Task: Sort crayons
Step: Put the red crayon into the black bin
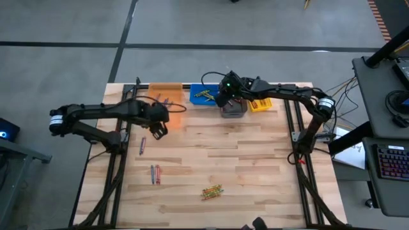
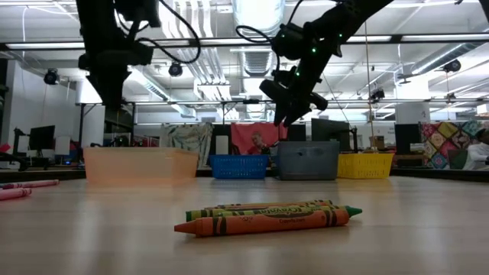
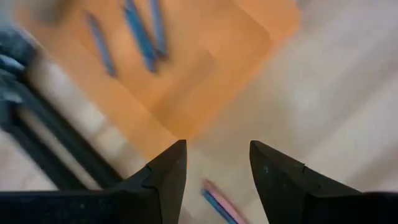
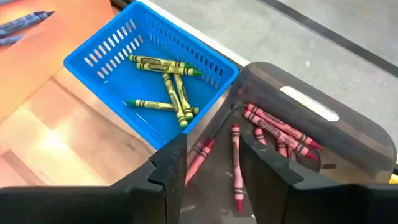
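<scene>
Several red crayons (image 4: pixel 273 129) lie in the grey bin (image 4: pixel 348 134) directly beneath the right gripper (image 4: pixel 208 163), whose fingers stand apart with nothing between them; one red crayon shows upright in the gap between the fingertips, down against the bin's inner wall. Just beside that gripper, in the neighbouring blue bin (image 4: pixel 112 46), lie green-yellow crayons (image 4: pixel 166 93). On its other side the yellow bin (image 1: pixel 261 104) holds orange crayons, too small to count.

Blue crayons (image 3: pixel 140 28) lie in the orange bin (image 3: pixel 205 68) ahead of the left gripper (image 3: pixel 217 165), which hangs above the counter (image 1: pixel 211 147) at the near edge of that bin. Its fingers are parted and carry nothing. Below it, on the bare wood, a pink-red and a blue crayon (image 3: pixel 219 202) lie side by side, showing in the gap between the fingertips and not touched by them.

Well apart from both grippers, toward the counter's front edge, sit two more groups: a small pair of red and blue crayons (image 1: pixel 155 174), and a bundle of green-yellow and orange crayons (image 2: pixel 267 218) lying touching one another.
</scene>
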### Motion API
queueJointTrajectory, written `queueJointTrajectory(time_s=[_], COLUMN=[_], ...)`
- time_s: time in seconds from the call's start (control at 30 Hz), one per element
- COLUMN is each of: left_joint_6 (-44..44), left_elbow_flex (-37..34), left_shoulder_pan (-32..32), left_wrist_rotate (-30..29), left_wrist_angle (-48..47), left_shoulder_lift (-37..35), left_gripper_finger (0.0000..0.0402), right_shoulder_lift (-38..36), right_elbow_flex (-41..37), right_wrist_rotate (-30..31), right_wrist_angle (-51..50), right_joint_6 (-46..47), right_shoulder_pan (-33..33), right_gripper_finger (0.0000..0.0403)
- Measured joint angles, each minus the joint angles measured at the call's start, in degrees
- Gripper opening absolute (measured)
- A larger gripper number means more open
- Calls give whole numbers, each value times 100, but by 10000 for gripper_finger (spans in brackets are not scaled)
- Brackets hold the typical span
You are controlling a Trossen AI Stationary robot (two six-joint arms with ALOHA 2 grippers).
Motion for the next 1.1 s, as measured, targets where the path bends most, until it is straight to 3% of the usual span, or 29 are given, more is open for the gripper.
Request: queueJointTrajectory(time_s=[0.13, 0.3, 0.63, 0.9, 1.1], left_joint_6=[-38, -603, -2107, -2480, -2785], left_elbow_flex=[-246, -742, -1608, -2238, -2486], left_shoulder_pan=[-155, -496, -1041, -1049, -1049], left_wrist_rotate=[885, 1303, 1327, 1311, 1023], left_wrist_angle=[-26, -32, 119, 1109, 1285], left_shoulder_lift=[258, 446, 401, 431, 436], left_gripper_finger=[158, 158, 158, 158, 158], right_shoulder_lift=[0, 0, 0, 0, 0], right_elbow_flex=[0, 0, -2, -2, -7], right_wrist_rotate=[3, 1, -5, -28, -46], right_wrist_angle=[1, -2, -5, -10, -10], right_joint_6=[-42, -215, -372, -436, -427], right_shoulder_pan=[31, 82, 101, 112, 112], right_gripper_finger=[131, 128, 126, 131, 130])
